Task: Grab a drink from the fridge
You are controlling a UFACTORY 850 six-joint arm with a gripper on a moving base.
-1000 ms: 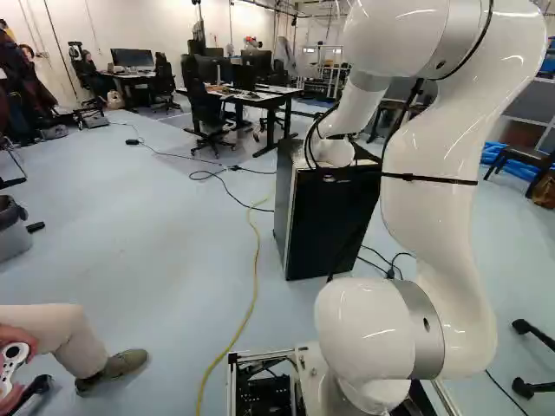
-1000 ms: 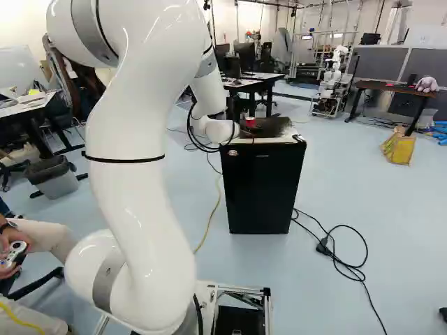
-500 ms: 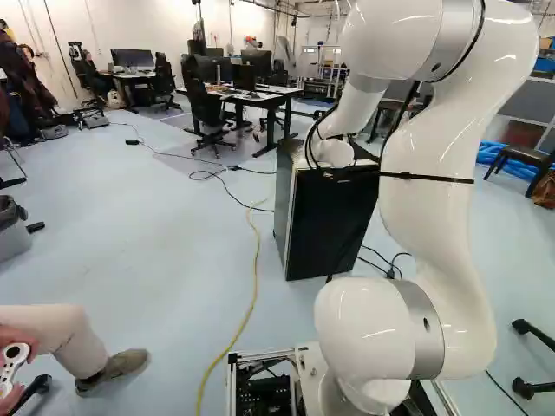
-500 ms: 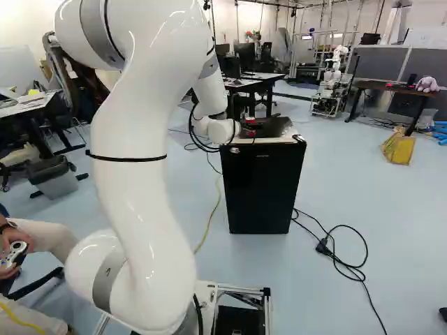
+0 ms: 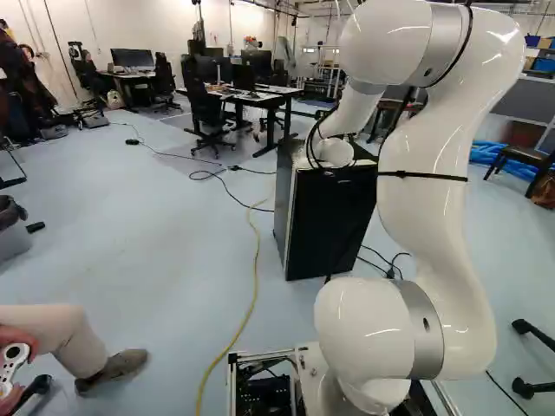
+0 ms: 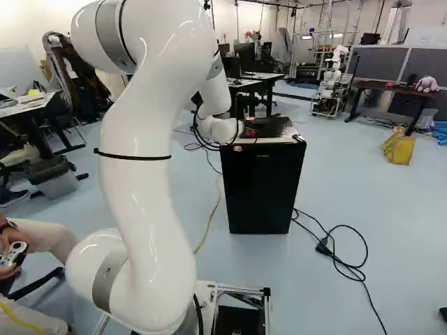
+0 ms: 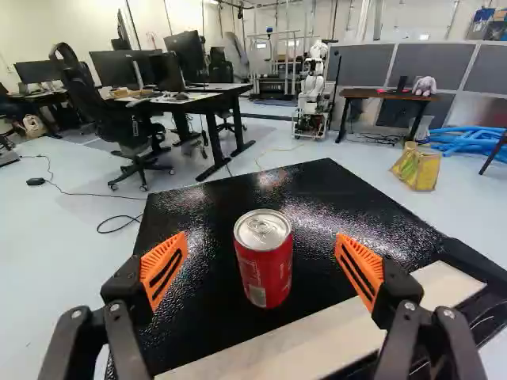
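- The gripper [image 7: 262,240] is released: its two fingers stand wide apart, one on either side of the can [image 7: 266,273], with a gap showing between each orange pad [image 7: 164,269] and the can in the wrist view.
- The can, red with a silver lid and pull tab, stands upright on the fridge [image 6: 262,188], outside it, on the glossy black sheet [image 7: 214,317] that covers much of the top.
- A pale strip [image 7: 317,336] of the top shows along the edge of the sheet nearest the gripper, and the can stands just past it.
- The arm [image 5: 429,173] rises from its lowest joint, bends over and reaches forward, its far end low beside the upper edge of the fridge in both base views.
- The fridge stands on the floor ahead of the base, its black front upright and facing the base.
- A yellow cable [image 5: 255,286] runs along the floor to the left of the fridge in the left base view, and a black cable [image 6: 363,255] lies in loops to its right in the right base view.
- Farther off stand a desk [image 7: 194,100] with monitors, an office chair [image 7: 131,134] and another robot [image 7: 313,91].
- A yellow bag [image 6: 399,149] rests on the floor near the wooden table [image 6: 394,88] at the right of the right base view.
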